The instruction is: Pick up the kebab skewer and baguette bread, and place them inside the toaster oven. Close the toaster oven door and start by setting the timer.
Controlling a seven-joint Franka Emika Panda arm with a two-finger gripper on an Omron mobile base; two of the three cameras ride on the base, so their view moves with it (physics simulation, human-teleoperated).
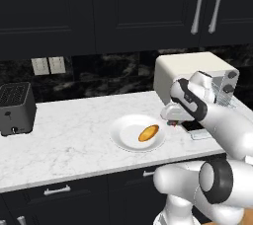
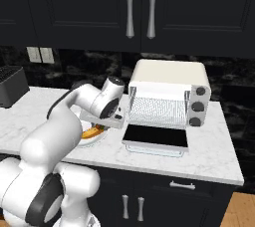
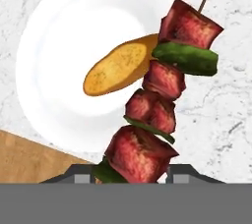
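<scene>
My gripper (image 3: 129, 175) is shut on the kebab skewer (image 3: 162, 95), whose reddish-brown and green chunks hang above the counter just off the plate's rim. The golden baguette bread (image 3: 115, 69) lies on the white plate (image 3: 54, 70) below. From the left base view the hand (image 1: 173, 115) hovers between the plate (image 1: 118, 135) holding the baguette (image 1: 148, 133) and the cream-white toaster oven (image 1: 190, 68). The right base view has the toaster oven (image 2: 169, 79) with its dark glass door (image 2: 155, 137) folded down flat, the wire rack (image 2: 157, 110) exposed and the knobs (image 2: 199, 105) on its right.
A small black slot toaster (image 1: 16, 108) stands at the far left of the marble counter (image 1: 69, 135). Dark cabinets with pale handles (image 2: 129, 7) hang overhead. The counter's front edge and wooden floor (image 3: 29, 159) lie below the hand.
</scene>
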